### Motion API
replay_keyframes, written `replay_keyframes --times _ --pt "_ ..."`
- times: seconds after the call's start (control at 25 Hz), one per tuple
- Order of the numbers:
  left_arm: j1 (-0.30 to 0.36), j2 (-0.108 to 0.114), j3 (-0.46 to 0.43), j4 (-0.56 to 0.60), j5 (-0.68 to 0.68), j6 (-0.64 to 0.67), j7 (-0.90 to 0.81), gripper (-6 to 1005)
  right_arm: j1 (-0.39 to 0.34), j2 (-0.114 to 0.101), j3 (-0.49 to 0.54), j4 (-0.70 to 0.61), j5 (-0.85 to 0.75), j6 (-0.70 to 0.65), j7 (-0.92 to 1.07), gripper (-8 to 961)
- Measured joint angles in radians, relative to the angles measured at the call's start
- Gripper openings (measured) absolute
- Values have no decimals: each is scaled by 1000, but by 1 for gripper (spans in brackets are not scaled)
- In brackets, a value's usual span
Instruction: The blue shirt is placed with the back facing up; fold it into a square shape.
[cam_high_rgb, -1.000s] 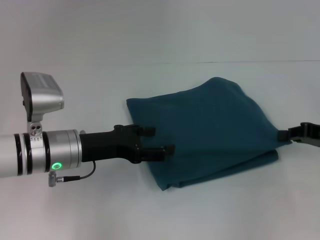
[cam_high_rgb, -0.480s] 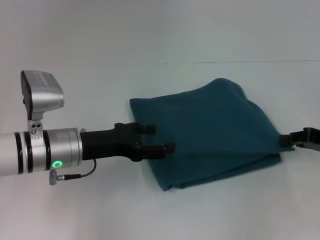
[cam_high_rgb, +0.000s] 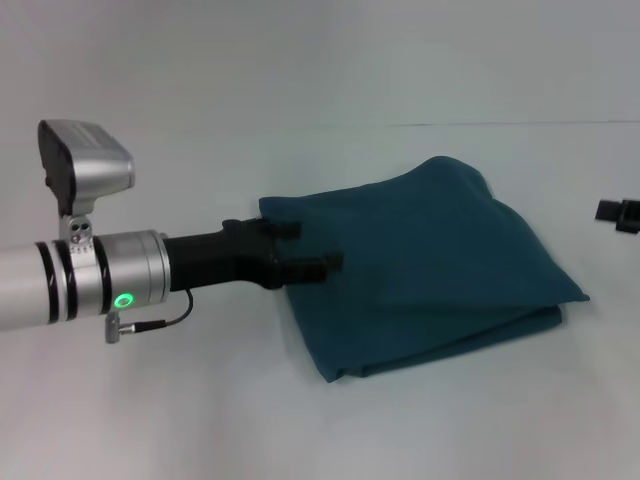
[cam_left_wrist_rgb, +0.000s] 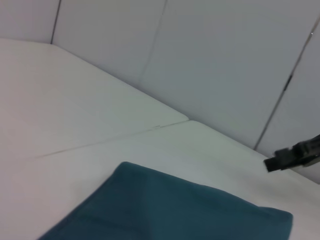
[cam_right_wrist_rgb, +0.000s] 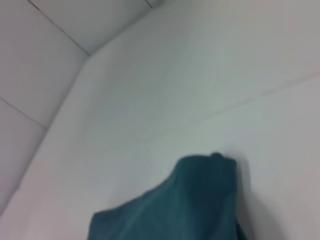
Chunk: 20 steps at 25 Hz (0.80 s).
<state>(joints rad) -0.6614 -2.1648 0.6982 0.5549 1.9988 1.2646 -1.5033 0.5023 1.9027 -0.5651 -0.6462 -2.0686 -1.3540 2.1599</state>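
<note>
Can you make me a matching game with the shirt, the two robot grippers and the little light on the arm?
Things:
1. shirt
2. left gripper
3. right gripper
4. light

Descriptions:
A. glowing green on the silver arm
B. at the far right edge of the head view, apart from the shirt
C. dark teal, folded, lying on the white table
D. black, reaching over the shirt's left edge

Pairs: 1-C, 2-D, 3-B, 4-A
</note>
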Motion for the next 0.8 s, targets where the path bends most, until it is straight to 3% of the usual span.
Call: replay_keyframes --times 0.28,0.64,0.8 --pt "-27 4 10 -23 4 -103 -55 888 38 -11 7 -3 -3 -34 -22 633" --pt "-46 2 69 -45 12 -211 -68 888 53 1 -17 -4 -6 -55 -103 848" --pt "-68 -1 105 -79 11 -329 -96 887 55 10 -17 -4 -6 -64 -114 839"
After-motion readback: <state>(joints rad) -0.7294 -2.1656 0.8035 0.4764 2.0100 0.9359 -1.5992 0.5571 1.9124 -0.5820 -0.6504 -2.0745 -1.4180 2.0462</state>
